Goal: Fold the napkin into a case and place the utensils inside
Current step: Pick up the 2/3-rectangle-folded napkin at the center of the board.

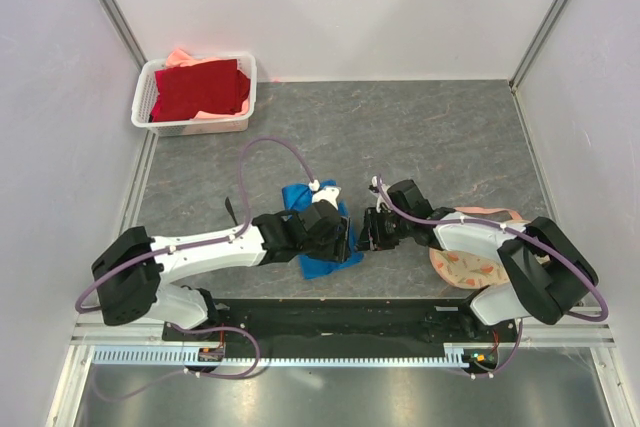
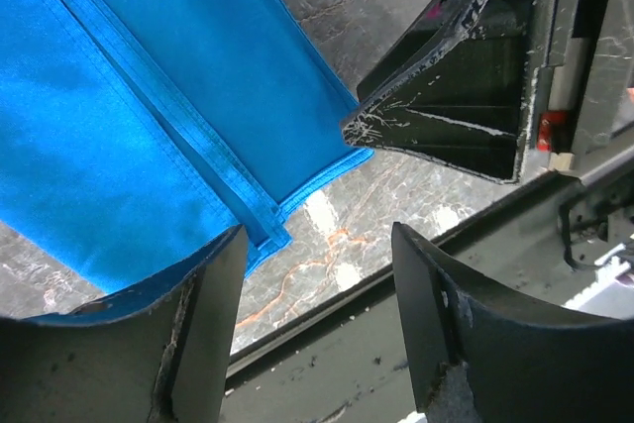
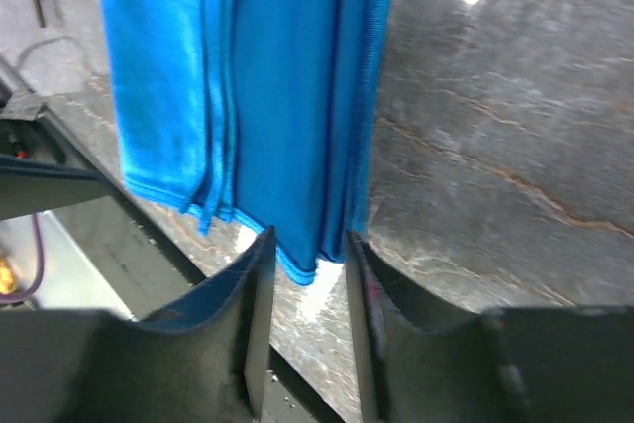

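The blue napkin [image 1: 322, 265] lies folded in layers on the grey table between the two arms. My left gripper [image 1: 343, 237] hovers over its right part, and its jaws [image 2: 317, 245] stand wide open with nothing between them. The napkin [image 2: 149, 106] fills the upper left of the left wrist view. My right gripper [image 1: 368, 232] comes in from the right. Its jaws [image 3: 307, 250] are narrowed but open, either side of the near corner of the napkin [image 3: 287, 96]. The layered folds run away from the fingers. A dark utensil lies on the table left of the napkin.
A white basket [image 1: 143, 107] holding a dark red cloth [image 1: 198, 87] stands at the back left. A round peach floral mat [image 1: 468, 265] lies under the right arm. The black rail [image 1: 340, 312] at the table's near edge runs just below the napkin.
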Controlling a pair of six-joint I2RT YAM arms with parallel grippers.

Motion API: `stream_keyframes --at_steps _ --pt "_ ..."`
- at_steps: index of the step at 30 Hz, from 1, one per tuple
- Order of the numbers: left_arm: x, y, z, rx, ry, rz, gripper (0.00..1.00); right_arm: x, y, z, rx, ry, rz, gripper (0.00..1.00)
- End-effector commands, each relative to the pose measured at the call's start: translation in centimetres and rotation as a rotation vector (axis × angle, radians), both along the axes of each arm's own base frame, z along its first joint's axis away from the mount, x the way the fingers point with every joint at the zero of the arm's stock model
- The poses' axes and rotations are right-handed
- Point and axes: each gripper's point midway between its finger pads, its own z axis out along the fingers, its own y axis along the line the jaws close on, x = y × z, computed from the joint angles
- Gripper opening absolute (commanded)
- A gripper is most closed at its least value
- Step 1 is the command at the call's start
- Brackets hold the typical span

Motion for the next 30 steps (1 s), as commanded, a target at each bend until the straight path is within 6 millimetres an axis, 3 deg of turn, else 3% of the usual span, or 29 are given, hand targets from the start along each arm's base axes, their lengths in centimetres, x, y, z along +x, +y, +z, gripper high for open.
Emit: stream_keyframes --at_steps 1,8,11,19,22,30 --pt "1.0 -1.0 0.2 0.018 -0.070 0.050 0.68 0.0 1.7 1.4 0.107 0.002 0.015 0.35" --pt "1.8 -0.9 -0.1 0.162 -0.141 0.053 0.70 -0.5 3.0 4.0 0.235 0.062 -0.018 0.07" --pt "1.8 -1.2 0.2 0.162 -0.151 0.049 0.72 -0.5 3.0 4.3 0.235 0.085 -0.042 0.02" --pt "1.5 -2.1 -1.6 0.252 -0.132 0.038 0.74 -0.8 3.5 5.1 0.306 0.161 -0.107 0.00" --pt "2.1 -2.4 -1.2 0.272 -0.145 0.046 0.72 -1.0 3.7 5.5 0.333 0.178 -0.124 0.00" --pt "3.2 -2.0 -1.5 0.339 -0.177 0.079 0.53 -1.1 4.0 6.6 0.371 0.192 -0.149 0.00"
